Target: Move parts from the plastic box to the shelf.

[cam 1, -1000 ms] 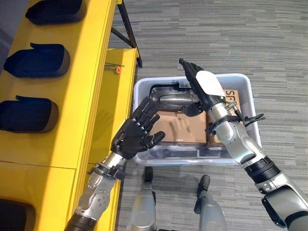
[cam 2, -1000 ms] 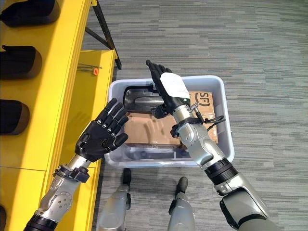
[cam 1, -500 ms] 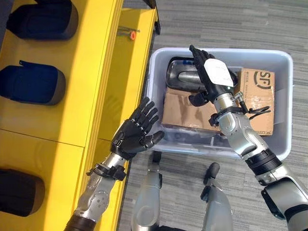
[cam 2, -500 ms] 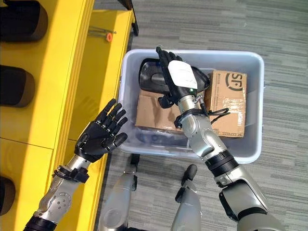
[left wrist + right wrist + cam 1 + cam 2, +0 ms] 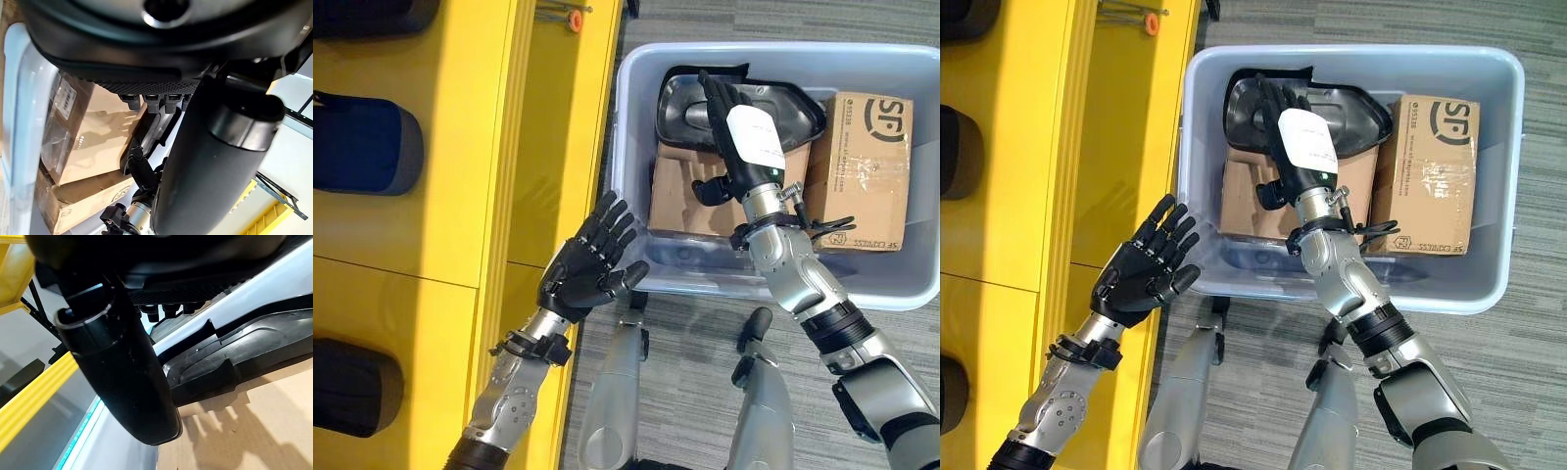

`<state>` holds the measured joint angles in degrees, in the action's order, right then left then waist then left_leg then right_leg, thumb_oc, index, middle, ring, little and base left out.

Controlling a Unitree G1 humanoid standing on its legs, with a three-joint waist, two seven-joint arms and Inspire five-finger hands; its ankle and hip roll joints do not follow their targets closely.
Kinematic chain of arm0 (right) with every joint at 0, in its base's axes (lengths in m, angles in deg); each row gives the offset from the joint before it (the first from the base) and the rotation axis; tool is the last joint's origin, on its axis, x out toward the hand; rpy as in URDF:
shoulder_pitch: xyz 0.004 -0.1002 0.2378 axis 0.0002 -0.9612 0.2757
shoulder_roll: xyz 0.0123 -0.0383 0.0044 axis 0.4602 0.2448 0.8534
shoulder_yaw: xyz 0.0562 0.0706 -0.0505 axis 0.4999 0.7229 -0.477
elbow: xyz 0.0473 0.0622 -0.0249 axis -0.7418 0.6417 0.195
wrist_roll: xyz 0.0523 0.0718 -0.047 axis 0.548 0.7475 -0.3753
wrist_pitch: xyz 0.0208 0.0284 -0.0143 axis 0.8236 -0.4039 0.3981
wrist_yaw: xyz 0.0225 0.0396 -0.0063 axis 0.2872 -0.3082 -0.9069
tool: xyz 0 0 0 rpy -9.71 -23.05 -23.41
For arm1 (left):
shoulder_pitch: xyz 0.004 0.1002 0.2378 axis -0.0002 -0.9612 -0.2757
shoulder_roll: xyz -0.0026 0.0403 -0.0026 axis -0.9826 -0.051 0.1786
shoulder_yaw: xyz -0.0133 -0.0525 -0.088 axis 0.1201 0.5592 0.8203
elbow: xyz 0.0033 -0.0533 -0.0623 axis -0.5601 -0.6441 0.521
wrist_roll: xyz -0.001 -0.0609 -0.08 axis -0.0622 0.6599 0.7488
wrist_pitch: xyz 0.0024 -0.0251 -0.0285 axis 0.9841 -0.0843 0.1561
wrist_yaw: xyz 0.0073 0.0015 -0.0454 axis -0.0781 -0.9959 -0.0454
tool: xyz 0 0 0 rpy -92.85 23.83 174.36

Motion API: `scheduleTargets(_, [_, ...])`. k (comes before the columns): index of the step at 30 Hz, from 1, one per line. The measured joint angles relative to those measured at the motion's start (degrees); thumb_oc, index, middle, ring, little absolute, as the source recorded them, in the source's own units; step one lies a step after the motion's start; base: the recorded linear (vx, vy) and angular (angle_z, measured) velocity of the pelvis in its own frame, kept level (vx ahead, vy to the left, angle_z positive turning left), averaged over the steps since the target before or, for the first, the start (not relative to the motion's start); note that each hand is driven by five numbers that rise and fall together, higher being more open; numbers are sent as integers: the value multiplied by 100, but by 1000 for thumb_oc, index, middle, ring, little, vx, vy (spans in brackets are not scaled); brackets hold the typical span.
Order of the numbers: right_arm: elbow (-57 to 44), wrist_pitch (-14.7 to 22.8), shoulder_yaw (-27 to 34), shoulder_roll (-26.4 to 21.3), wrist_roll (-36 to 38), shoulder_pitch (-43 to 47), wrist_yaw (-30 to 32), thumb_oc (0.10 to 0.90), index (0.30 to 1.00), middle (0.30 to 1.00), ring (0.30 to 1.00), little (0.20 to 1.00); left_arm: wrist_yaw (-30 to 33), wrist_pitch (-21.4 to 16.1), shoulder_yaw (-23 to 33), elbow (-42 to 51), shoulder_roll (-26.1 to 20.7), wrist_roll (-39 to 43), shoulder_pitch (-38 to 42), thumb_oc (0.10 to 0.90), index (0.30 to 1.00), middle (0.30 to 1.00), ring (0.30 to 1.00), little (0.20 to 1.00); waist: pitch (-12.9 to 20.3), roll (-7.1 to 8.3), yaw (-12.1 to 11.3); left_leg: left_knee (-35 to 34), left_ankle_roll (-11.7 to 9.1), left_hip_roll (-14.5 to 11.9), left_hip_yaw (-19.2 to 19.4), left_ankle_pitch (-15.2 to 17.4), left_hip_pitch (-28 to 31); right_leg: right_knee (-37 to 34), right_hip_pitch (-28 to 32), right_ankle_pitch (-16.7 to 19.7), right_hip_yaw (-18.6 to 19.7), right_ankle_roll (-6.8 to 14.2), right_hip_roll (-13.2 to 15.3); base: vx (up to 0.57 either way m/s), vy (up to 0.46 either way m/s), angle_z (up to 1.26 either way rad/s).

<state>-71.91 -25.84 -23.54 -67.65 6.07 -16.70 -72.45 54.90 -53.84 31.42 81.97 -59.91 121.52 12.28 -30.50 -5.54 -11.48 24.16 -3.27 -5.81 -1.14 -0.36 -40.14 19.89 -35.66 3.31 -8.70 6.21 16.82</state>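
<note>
A pale grey plastic box stands on the floor beside the yellow shelf. In its far half lies a black moulded part, resting on flat brown cardboard. My right hand hovers over that part with its fingers straight and open, holding nothing. The right wrist view shows the part just past the fingers. My left hand is open with spread fingers, held outside the box's left wall near the shelf's edge.
A taped cardboard carton fills the box's right side. On the shelf sit a dark blue part and a black one. A small orange-tipped item lies at the shelf's far end. Striped grey carpet surrounds the box.
The whole picture has shifted, so the camera moved. Relative to the box, my right hand has drawn back from the far rim to above the black part. The left hand keeps its pose.
</note>
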Motion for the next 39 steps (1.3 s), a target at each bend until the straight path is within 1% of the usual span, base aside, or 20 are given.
scheduleTargets(4, [0,-1,-31,-16,-363,68,0,900,1000,1000,1000,1000,6,-11,-4,46,2,2,15,900,1000,1000,1000,1000,0,0,14,347,53,24,10,115,-361,196,-307,-16,85,4,33,-12,15,-3])
scheduleTargets(5, [3,-1,-75,-87,-456,134,0,900,1000,1000,1000,1000,5,-11,-3,67,0,1,40,900,1000,1000,1000,1000,0,0,13,421,52,42,9,125,-478,255,-421,-21,108,5,55,0,0,0])
scheduleTargets(8, [15,-4,-88,-263,-453,165,104,900,1000,1000,1000,1000,4,-15,5,131,-14,5,-11,900,1000,1000,1000,1000,0,0,-2,494,57,106,-12,125,-630,333,-577,-40,129,30,113,-26,19,6])
scheduleTargets(12, [53,-4,-90,-350,-453,300,218,900,1000,1000,1000,1000,1,-41,8,185,-33,43,-49,900,1000,1000,1000,1000,0,-1,7,597,91,118,-3,141,-834,360,-749,-36,171,25,113,10,11,0])
scheduleTargets(14, [56,-4,-91,-370,-457,401,218,900,1000,1000,1000,1000,-23,-42,7,197,-36,202,-49,900,1000,1000,1000,1000,0,-1,11,661,108,119,14,164,-918,419,-829,-33,202,21,114,-6,47,-3])
scheduleTargets(16, [51,-35,-240,-499,-462,542,221,900,1000,1000,1000,1000,-29,-27,19,247,-95,241,-43,900,1000,1000,1000,1000,2,1,14,729,131,125,35,197,-978,477,-904,-31,233,25,123,11,66,-4])
scheduleTargets(17, [50,-69,-347,-579,-504,612,218,900,1000,1000,1000,1000,-35,11,14,326,-197,303,-34,900,1000,1000,1000,1000,2,-1,-1,851,129,132,49,240,-1032,623,-994,-81,314,15,121,-61,27,-7])
scheduleTargets(18, [49,-118,-386,-612,-580,711,218,900,1000,1000,1000,1000,-36,20,75,482,-282,431,-43,900,1000,1000,1000,1000,0,-11,15,979,179,130,85,357,-1098,811,-1101,-197,368,-25,147,47,-16,-5])
scheduleTargets(19, [69,-172,-386,-630,-584,722,221,900,1000,1000,1000,1000,-36,4,81,502,-281,436,6,900,1000,1000,1000,1000,2,-12,12,1004,134,141,77,329,-1126,828,-1123,-196,392,-28,150,-19,1,-4])
scheduleTargets(20, [99,-175,-395,-638,-584,761,224,900,1000,1000,1000,1000,-34,2,98,529,-282,436,10,900,1000,1000,1000,1000,3,-14,17,997,180,131,76,375,-1123,827,-1121,-221,371,-36,152,42,5,2])
scheduleTargets(24, [486,-183,-411,-636,-578,1024,227,900,1000,1000,1000,1000,-38,-1,92,519,-286,436,2,900,1000,1000,1000,1000,3,-15,9,1020,168,147,81,368,-1189,869,-1214,-237,398,-19,160,2,46,1])
scheduleTargets(30, [515,-246,-429,-766,-580,1262,228,900,1000,1000,1000,1000,-54,1,15,514,-290,444,-21,900,1000,1000,1000,1000,2,-21,-4,1063,154,194,84,359,-1357,1049,-1441,-308,434,-17,218,1,14,2])
scheduleTargets(33, [515,-261,-454,-877,-658,1391,225,900,1000,1000,1000,1000,-124,1,15,514,-296,446,-32,900,1000,1000,1000,1000,2,-21,-63,1090,150,204,104,357,-1421,1142,-1562,-350,471,-68,229,19,29,-1])
scheduleTargets(34, [515,-272,-505,-939,-659,1458,223,900,1000,1000,1000,1000,-184,1,14,517,-300,446,-37,900,1000,1000,1000,1000,5,-37,-95,1147,149,205,106,364,-1466,1221,-1621,-388,488,-89,230,32,38,0])
scheduleTargets(36, [512,-287,-612,-1038,-659,1548,213,900,1000,1000,1000,1000,-246,0,15,520,-326,448,-37,900,1000,1000,1000,1000,4,-54,-121,1252,135,209,102,396,-1539,1352,-1705,-449,514,-61,243,14,8,3])
scheduleTargets(37, [511,-309,-635,-1078,-660,1618,200,900,1000,1000,1000,1000,-280,0,14,538,-402,449,-44,900,1000,1000,1000,1000,4,-61,-128,1356,160,217,85,445,-1646,1517,-1827,-528,530,-99,261,35,22,6])
scheduleTargets(39, [511,-401,-640,-1082,-659,1659,172,900,1000,1000,1000,1000,-305,3,24,547,-477,456,-65,900,1000,1000,1000,1000,5,-64,-142,1481,150,222,75,485,-1777,1681,-1985,-586,560,-68,276,38,27,5])
